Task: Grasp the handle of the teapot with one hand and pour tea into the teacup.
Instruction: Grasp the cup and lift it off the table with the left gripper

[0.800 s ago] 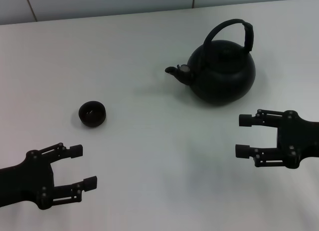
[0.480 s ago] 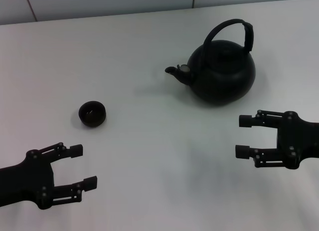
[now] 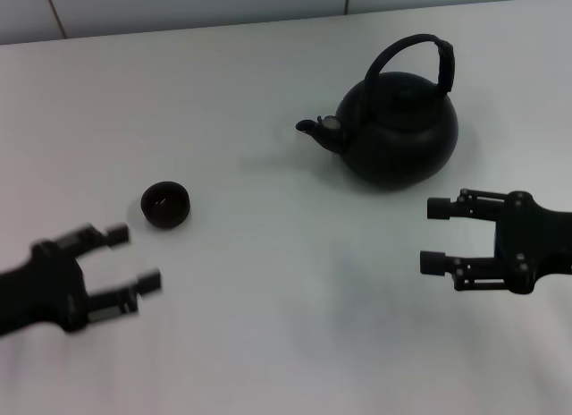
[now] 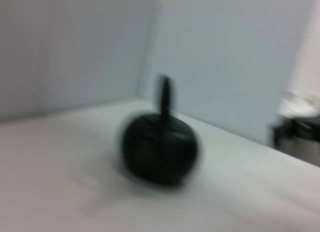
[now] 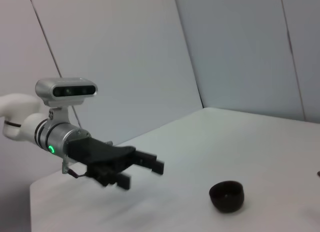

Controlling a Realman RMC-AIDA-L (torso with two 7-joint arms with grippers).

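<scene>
The right gripper [image 3: 433, 235] hangs over the white table [image 3: 268, 66] with its two fingers spread wide and nothing between them, tips pointing toward the robot's left. The teapot [image 3: 399, 133] stands upright just beyond it, apart from the fingers, its handle [image 3: 420, 55] arching above the lid and its spout [image 3: 320, 131] turned to the left. The left gripper [image 3: 134, 258] is also open and empty, low on the left side, with the teacup [image 3: 165, 205] sitting just ahead of its upper finger and not touching it. Cup and teapot are well apart, with bare tabletop between them. The far edge of the table meets a pale wall [image 3: 179, 4] behind the teapot. In the right wrist view the left gripper [image 5: 145, 169] shows with fingers parted above the table, the teacup [image 5: 226, 195] near it. The left wrist view shows the teapot [image 4: 160, 147] standing alone on the table.
</scene>
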